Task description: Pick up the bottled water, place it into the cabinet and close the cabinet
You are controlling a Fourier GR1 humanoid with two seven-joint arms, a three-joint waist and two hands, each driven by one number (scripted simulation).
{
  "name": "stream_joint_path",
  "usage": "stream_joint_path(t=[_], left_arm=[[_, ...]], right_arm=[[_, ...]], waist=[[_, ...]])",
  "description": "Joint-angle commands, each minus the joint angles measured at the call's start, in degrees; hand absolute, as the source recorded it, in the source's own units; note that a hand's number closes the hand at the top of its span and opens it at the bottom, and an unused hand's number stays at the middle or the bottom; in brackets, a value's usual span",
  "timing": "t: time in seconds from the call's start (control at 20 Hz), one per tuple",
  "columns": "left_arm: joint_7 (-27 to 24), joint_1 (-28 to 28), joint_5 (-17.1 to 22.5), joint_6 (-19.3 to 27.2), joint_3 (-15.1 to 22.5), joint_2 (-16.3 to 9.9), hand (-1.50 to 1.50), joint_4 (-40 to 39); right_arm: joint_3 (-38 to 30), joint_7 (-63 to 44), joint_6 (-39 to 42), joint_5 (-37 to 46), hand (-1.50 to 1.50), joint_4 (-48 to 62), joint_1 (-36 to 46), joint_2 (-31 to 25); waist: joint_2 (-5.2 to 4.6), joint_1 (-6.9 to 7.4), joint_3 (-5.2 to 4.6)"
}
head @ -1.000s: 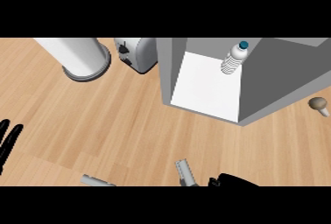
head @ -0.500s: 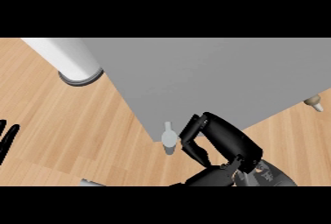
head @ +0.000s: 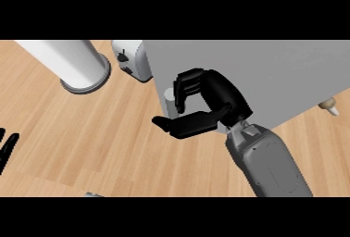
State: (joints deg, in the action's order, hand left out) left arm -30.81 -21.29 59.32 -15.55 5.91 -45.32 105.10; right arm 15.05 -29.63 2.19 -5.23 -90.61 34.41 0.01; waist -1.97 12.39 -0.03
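Observation:
The grey cabinet door (head: 273,78) covers the cabinet's front, and the bottled water is hidden behind it. My right hand (head: 215,99) lies on the door's left edge. Its fingers (head: 188,88) curl over the door's face right beside the small pale handle (head: 169,95), and the thumb (head: 184,126) juts out under the door's lower edge. My left hand (head: 7,149) rests at the view's lower left edge with straight fingers and nothing in it.
A white cylinder on a grey round base (head: 77,65) stands at the back left. A toaster (head: 130,58) sits between it and the cabinet. A small pale object (head: 331,106) pokes out at the cabinet's right. A grey item (head: 92,194) shows at the bottom edge.
The cabinet door has swung from open to across the front, hiding the bottle that stood inside. My right hand has come up from the lower edge and moved left with the door.

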Motion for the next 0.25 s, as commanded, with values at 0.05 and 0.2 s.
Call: stream_joint_path(t=[0.05, 0.2], left_arm=[[-0.2, 0.0, 0.1, -0.4, -0.3, 0.2, -1.50, -0.2], [-0.1, -0.5, 0.2, -0.1, -0.6, 0.3, -1.50, -0.4]], right_arm=[[-5.2, 1.6, -9.2, -2.1, -1.50, 10.2, 11.5, 0.0], [-3.9, 1.1, -12.7, -3.2, -1.50, 11.8, 13.6, 0.0]], waist=[[-0.55, 0.06, -0.15], [-0.24, -0.33, -0.11]])
